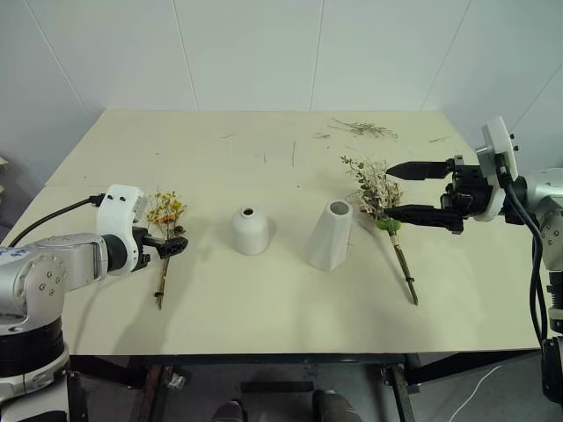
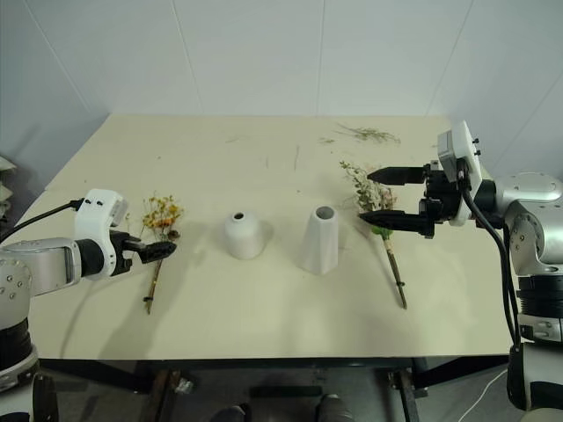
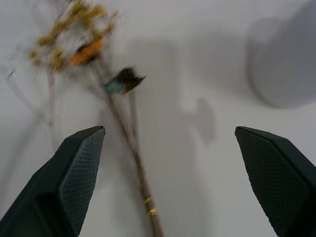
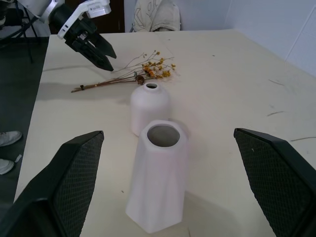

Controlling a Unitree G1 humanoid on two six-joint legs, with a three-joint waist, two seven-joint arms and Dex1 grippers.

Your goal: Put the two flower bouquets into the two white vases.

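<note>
— So, how do the jaws stand?

— Both spread wide, nothing between them. The left gripper [image 1: 174, 245] hangs over the thin stems of the slim yellow-orange bunch [image 1: 164, 230], which lies flat on the surface [image 1: 264, 299] at the robot's left. The right gripper [image 1: 406, 190] points in toward the middle, just beside the head of the bushy green-beige bunch [image 1: 380, 198], which also lies flat, its thick stem running back toward the near edge.

— And the vases?

— Between the two bunches, upright and empty: the short domed vase [image 1: 251, 230] nearer the slim bunch, the taller cone vase [image 1: 331, 234] just beside the bushy one.

— Which step, then?

— The reach before the first pick, I'd say; neither bunch is lifted yet.

— Next?

— The left jaws should come down astride the stems and close. Those stems are thin and lie against the surface, so I judge they need a low, centred pinch. The right must drop to the thick stem below the foliage.
</note>
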